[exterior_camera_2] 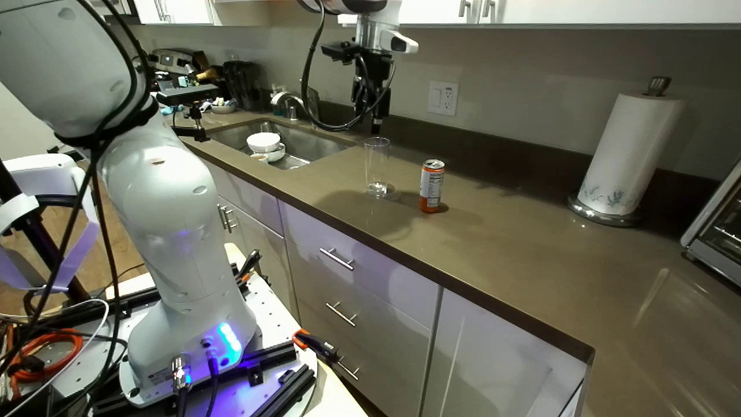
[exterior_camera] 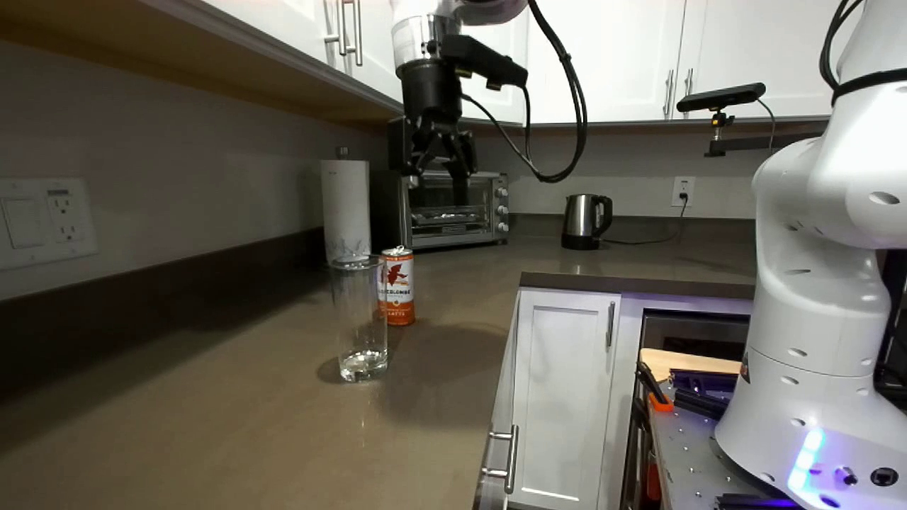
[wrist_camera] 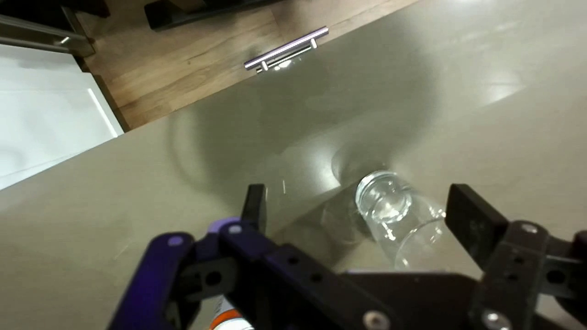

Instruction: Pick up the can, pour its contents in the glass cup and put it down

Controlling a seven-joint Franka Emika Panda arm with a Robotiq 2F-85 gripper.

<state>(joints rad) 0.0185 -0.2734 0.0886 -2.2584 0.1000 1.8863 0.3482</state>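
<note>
White arm (exterior_camera: 815, 283) in an exterior view: base low on the R, thick links leaning up & out of sight; its wrist shows at top ctr, pointing straight down. At the end hangs the black claw (exterior_camera: 437, 185), jaws apart, well above the brown table (exterior_camera: 248, 425). The glass cup (exterior_camera: 360, 319), clear & straight-sided, stands upright on the table; the can (exterior_camera: 401, 287), orange-red & white, is upright just behind it, partly overlapped by the glass. Farther back: paper-towel roll (exterior_camera: 345, 205), toaster oven (exterior_camera: 453, 212), kettle (exterior_camera: 582, 221).

Also in an exterior view, w/ the sink (exterior_camera_2: 315, 143) & its white bowls (exterior_camera_2: 263, 142) in sight: arm's base is bottom L, blue light (exterior_camera_2: 230, 337) glowing, links bent up to the top-L corner; wrist at top ctr, approx. vert., claw tips a bit over the cup's rim as seen from here. Directly above it or not, can't tell. Cup & can stand apart, table surface btwn them.

Wrist view, looking down past the claw: jaws wide, pads (wrist_camera: 472, 220) well apart. Cup shows btwn & below them, nearer the pad on the R of this view. Can peeks in at the bottom edge, mostly hidden by the claw. White cabinet (wrist_camera: 46, 114) & wood floor (wrist_camera: 183, 68) show at top L.
</note>
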